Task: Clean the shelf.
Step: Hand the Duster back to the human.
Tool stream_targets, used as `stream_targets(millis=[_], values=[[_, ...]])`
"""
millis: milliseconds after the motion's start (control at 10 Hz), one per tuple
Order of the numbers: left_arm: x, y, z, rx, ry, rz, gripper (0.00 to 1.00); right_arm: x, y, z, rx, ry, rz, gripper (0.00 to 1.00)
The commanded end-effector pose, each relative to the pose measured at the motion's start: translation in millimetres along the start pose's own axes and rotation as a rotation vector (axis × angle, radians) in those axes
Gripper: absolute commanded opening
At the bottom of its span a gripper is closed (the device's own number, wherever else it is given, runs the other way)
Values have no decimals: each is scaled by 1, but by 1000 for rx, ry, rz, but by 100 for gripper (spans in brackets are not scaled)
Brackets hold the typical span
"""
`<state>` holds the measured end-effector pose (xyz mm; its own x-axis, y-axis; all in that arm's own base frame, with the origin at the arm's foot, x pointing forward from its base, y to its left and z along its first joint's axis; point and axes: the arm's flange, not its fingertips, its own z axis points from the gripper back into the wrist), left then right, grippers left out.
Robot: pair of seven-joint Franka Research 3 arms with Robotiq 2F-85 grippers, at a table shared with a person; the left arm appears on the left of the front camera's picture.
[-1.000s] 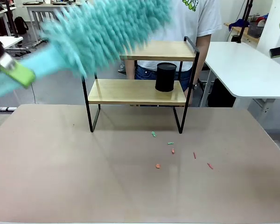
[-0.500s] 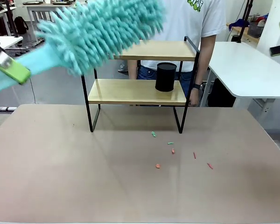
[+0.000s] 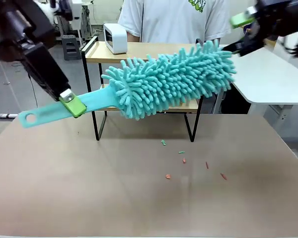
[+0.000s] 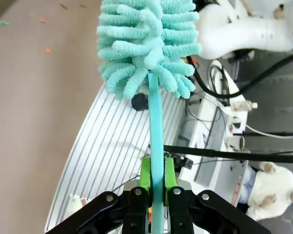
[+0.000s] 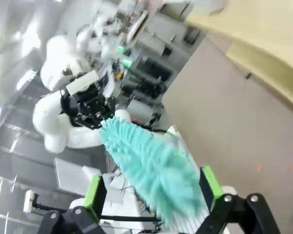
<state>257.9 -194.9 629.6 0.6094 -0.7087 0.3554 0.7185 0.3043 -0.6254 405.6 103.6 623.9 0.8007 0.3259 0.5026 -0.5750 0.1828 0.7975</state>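
Hidden behind the fluffy teal microfibre duster [image 3: 174, 79]: most of the lower board of the small two-tier shelf [image 3: 154, 50] of light wood and thin black metal. Blurred at the front view's upper right: the black right gripper [image 3: 238, 33] with green pads. Smeared in the right wrist view: duster and background. Too small to identify: orange and green specks [image 3: 168, 176] on the brown table [image 3: 64, 188]. Cut off at the top edge: the person in a white T-shirt [image 3: 164, 20].

Robotics lab, not home. White robot arm [image 4: 234, 29] bulky on its base, loose cables [image 4: 219, 95] and plugs [image 4: 241, 105] beside it. Plain white table [image 3: 268, 74] to one side, grey floor [image 3: 15, 99], bare brown worktop [image 3: 139, 198]. Blurred racks of gear [image 5: 156, 44] in right wrist view. Person [image 3: 174, 20] stands at far side of worktop.
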Motion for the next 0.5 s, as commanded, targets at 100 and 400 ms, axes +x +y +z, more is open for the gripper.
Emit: stream_targets(millis=[100, 400], values=[[14, 0, 9, -115, 87, -76, 12, 30, -16, -55, 150, 221, 15, 100], [22, 11, 6, -143, 146, -67, 12, 18, -11, -81, 243, 457, 22, 100]])
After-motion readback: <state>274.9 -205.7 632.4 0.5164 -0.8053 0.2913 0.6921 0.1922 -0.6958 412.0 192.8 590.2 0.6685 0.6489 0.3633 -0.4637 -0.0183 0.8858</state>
